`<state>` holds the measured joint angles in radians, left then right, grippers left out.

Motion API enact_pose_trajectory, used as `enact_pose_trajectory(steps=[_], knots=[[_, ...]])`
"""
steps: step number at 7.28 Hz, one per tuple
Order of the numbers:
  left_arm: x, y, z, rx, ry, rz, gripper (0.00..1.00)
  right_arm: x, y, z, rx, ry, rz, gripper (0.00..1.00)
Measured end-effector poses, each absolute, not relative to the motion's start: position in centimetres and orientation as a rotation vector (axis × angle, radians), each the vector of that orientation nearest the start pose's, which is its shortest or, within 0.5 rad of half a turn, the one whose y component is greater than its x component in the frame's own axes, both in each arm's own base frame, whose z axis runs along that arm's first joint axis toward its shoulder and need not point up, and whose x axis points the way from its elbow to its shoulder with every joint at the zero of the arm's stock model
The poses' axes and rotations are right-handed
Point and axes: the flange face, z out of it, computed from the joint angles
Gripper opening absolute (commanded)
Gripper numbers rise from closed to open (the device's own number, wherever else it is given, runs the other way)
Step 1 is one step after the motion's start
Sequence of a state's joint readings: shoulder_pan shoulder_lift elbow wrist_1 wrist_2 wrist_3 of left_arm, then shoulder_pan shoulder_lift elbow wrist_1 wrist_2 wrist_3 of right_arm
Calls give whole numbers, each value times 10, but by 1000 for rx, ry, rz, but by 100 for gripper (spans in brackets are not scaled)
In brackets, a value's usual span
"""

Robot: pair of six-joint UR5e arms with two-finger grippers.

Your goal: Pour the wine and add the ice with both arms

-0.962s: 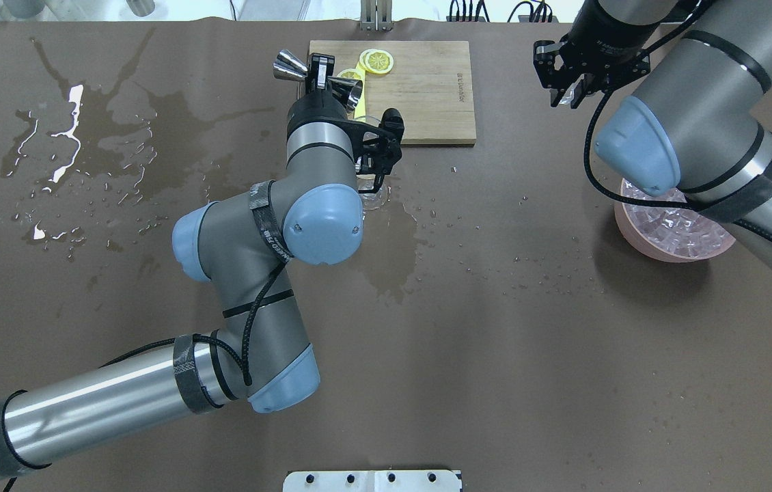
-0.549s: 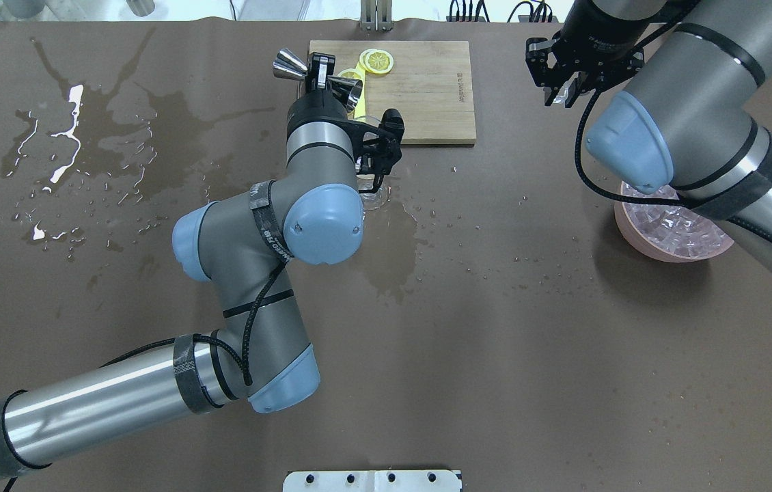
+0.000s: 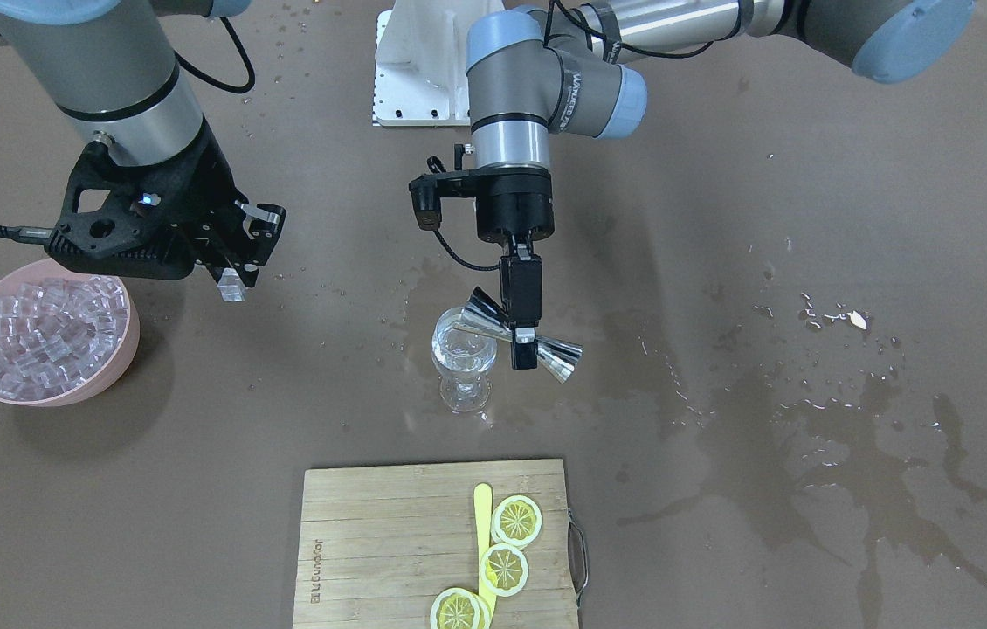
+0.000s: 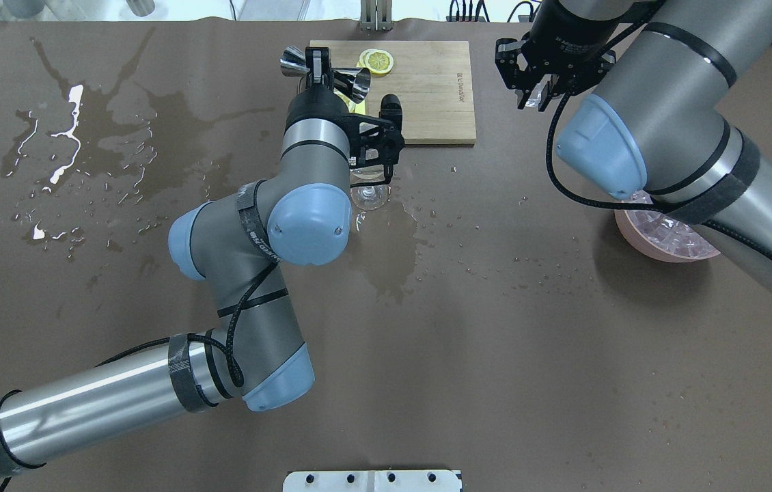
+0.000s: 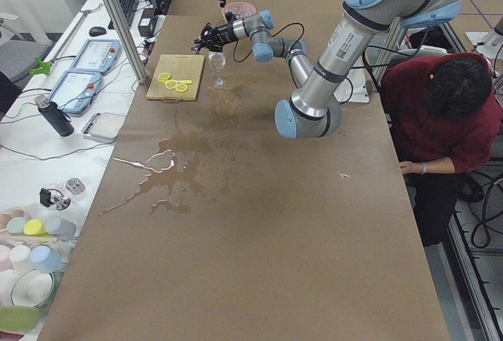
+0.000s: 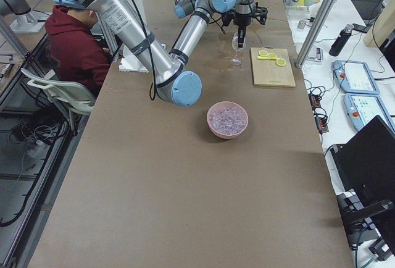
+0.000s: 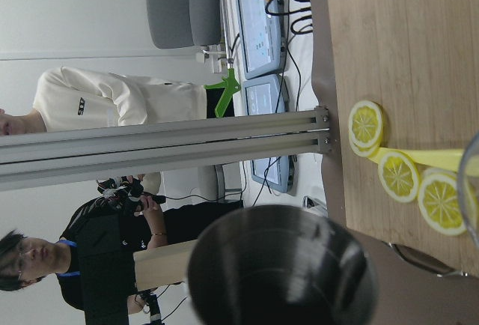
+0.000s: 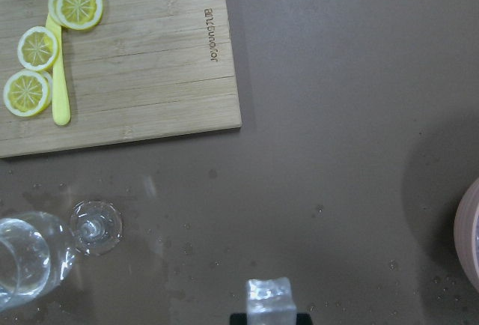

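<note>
The right claw, closed on one ice cube, has moved from the bowl toward the glass. The left claw still grips the jigger tipped over it; the wine is inside, so ice likely follows.

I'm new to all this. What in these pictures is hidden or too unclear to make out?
Stemmed glass: overhead view, the left arm covers its bowl; only the foot shows.
Pink bowl: overhead view, the right arm covers part of it.
Jigger: left wrist view, inside too dark to tell whether liquid remains.
Ice cube: right wrist view, the bottom edge cuts off whatever holds it.
</note>
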<state>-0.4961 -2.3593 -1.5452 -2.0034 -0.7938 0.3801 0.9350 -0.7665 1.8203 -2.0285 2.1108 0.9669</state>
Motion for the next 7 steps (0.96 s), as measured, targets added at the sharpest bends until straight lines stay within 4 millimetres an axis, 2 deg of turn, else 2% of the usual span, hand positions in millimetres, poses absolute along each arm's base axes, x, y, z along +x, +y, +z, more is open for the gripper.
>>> enact_pose_trajectory(steps=[2,3,4,5,7], knots=[[488,-531,132,1300,-52,689,0,-315,-551,118,20,-783,151,4],[471,-550,148,1265,40,658,0,-319,-549,113,19,-786,146,4],[450,-566,169,1233,114,632,0,-322,-547,109,21,-789,141,4],[427,-580,198,1214,163,606,0,-325,-546,106,23,-790,136,4],[380,-591,266,1219,234,555,0,-333,-546,101,27,-788,122,4]])
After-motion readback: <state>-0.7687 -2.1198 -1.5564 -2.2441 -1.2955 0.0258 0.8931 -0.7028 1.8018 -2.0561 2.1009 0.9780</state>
